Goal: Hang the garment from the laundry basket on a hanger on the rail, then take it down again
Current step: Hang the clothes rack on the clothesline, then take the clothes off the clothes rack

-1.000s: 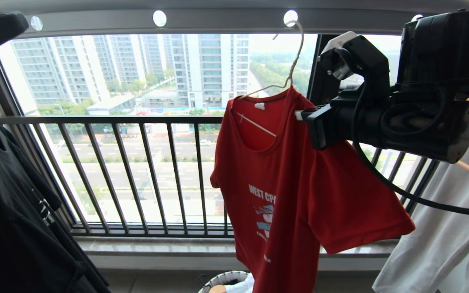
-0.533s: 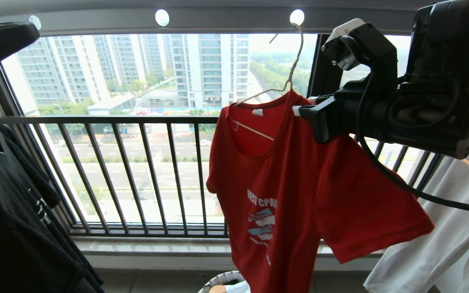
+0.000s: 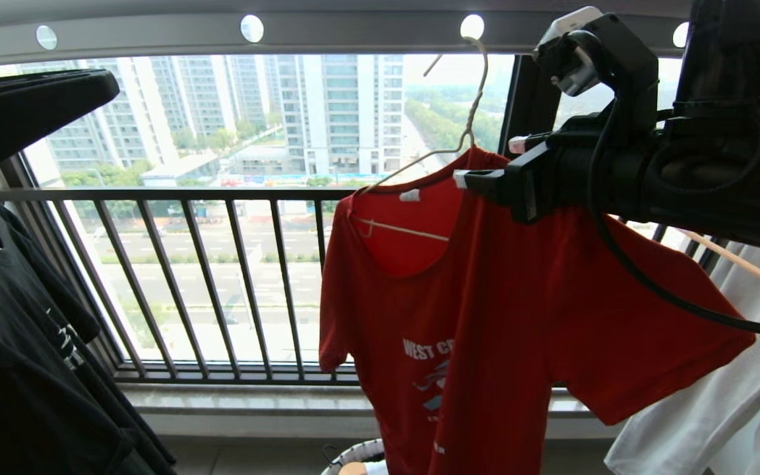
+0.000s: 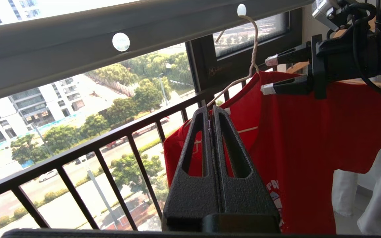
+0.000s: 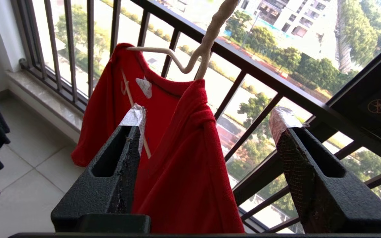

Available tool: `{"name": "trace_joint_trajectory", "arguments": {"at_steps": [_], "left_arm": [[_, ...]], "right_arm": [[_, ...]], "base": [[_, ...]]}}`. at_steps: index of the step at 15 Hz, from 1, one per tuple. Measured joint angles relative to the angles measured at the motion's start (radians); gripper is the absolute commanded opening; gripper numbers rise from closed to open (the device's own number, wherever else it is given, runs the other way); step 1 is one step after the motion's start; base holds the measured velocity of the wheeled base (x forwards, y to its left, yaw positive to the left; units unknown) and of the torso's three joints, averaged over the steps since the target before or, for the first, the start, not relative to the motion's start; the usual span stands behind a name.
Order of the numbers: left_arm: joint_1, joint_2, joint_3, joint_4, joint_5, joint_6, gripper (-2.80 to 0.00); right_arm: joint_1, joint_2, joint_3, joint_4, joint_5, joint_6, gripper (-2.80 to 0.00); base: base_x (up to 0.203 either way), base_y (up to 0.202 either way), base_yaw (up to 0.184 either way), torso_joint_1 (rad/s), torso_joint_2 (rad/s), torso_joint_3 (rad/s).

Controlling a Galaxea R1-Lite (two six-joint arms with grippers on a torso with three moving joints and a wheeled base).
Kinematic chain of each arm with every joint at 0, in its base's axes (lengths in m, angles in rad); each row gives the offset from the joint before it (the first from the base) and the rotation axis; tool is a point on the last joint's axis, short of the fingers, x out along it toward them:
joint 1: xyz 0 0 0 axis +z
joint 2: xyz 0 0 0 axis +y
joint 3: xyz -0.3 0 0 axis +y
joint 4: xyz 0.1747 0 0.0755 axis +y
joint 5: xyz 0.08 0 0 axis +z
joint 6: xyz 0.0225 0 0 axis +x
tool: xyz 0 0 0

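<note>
The red T-shirt (image 3: 485, 316) hangs on the cream wire hanger (image 3: 466, 125), hooked in a hole of the grey rail (image 3: 353, 33) — the right gripper (image 5: 207, 132) stands spread wide around its shoulder, gripping nothing, while the left gripper (image 4: 212, 112) is raised nearby, pressed closed and empty — above the laundry basket (image 3: 353, 455).

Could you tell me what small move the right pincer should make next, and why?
Probably move up and in to close on the hanger's neck. The right pincer stands open around the red T-shirt's shoulder, and the hanger already hooks the rail, so it needs a hold to take the shirt down again.
</note>
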Motion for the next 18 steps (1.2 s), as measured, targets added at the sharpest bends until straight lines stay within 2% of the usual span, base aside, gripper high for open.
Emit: {"name": "trace_joint_trajectory", "arguments": {"at_steps": [9, 10, 15, 18], "left_arm": [[-0.005, 0.016, 0.002, 0.000, -0.002, 0.000, -2.80], [-0.005, 0.018, 0.003, 0.000, -0.002, 0.000, -2.80], [-0.009, 0.032, 0.014, -0.002, -0.004, -0.001, -2.80], [-0.045, 0.059, 0.018, -0.005, -0.003, -0.012, -2.80]], "right_arm": [[-0.001, 0.103, -0.198, -0.031, 0.074, 0.000, 0.00], [-0.001, 0.121, -0.219, -0.030, 0.075, -0.001, -2.80], [-0.001, 0.157, -0.242, -0.022, 0.076, -0.001, -2.80], [-0.001, 0.157, -0.244, -0.021, 0.073, -0.003, -2.80]], "base": [[0.000, 0.000, 0.000, 0.000, 0.00, 0.000], [0.000, 0.000, 0.000, 0.000, 0.00, 0.000], [0.000, 0.000, 0.000, 0.000, 0.00, 0.000], [0.000, 0.000, 0.000, 0.000, 0.00, 0.000]]}}
